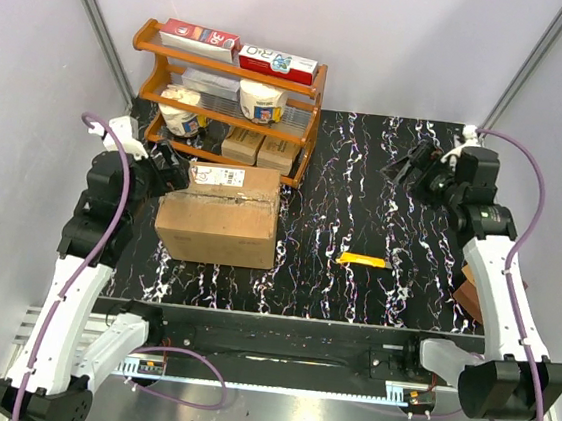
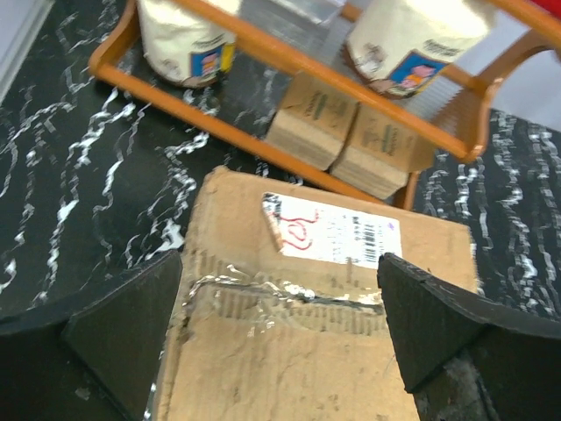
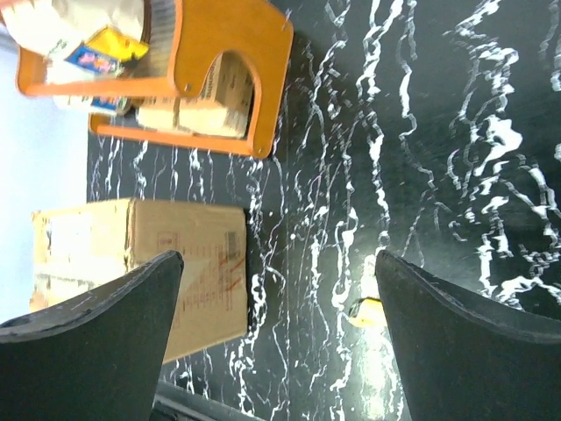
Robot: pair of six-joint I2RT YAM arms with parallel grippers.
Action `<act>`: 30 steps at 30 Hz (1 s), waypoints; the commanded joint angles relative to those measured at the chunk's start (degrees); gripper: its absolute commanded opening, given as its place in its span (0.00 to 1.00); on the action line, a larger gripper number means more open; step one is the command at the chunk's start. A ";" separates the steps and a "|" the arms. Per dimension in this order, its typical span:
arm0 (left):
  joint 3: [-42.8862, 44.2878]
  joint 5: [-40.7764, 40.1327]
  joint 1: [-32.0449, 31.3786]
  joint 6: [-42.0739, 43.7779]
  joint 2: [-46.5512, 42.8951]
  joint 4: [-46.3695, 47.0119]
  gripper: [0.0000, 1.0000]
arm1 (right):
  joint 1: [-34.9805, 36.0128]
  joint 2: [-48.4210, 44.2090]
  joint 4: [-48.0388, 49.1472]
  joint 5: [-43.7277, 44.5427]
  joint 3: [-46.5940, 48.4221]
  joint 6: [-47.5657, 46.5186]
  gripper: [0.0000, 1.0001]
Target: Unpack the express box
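Express box [image 1: 217, 226]: you have one, lying on the left half of the black marbled table [image 1: 363, 199], just in front of the one orange rack [image 1: 305, 123]. Its flaps are closed. One strip of clear tape [image 2: 263, 294] runs along the seam, and one white label [image 2: 331, 232] sits at the far edge of the top.

Your left gripper [image 2: 279, 263] is by the carton's far left corner, fingers spread wide and gripping nothing. Your right gripper [image 3: 279, 259] is well apart over the far right of the table, also spread wide and empty.

On the rack you can count two red-and-white flat boxes [image 1: 201, 36] up top, one white tub [image 1: 260, 100] on the middle shelf, another on the bottom shelf at the left and two small tan cartons [image 1: 241, 144] side by side at the bottom. One yellow strip [image 1: 363, 260] lies flat to the right of the carton.
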 commanded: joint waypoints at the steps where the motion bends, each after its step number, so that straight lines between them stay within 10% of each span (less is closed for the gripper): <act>1: 2.85 -6.03 -0.08 0.28 2.22 -3.77 0.99 | 8.60 0.98 2.29 0.93 0.45 -0.05 0.96; 17: -0.93 -21.23 -0.08 -18.87 -7.35 -27.32 0.90 | 29.20 26.90 12.65 19.32 13.97 4.60 0.60; 25: -6.90 -16.13 0.01 -24.76 -13.33 -35.59 0.45 | 31.49 36.31 17.50 21.96 21.98 3.20 0.52; 30: -9.54 -12.62 -0.08 -25.90 -15.70 -36.38 0.35 | 32.36 42.56 16.71 19.51 27.52 0.30 0.43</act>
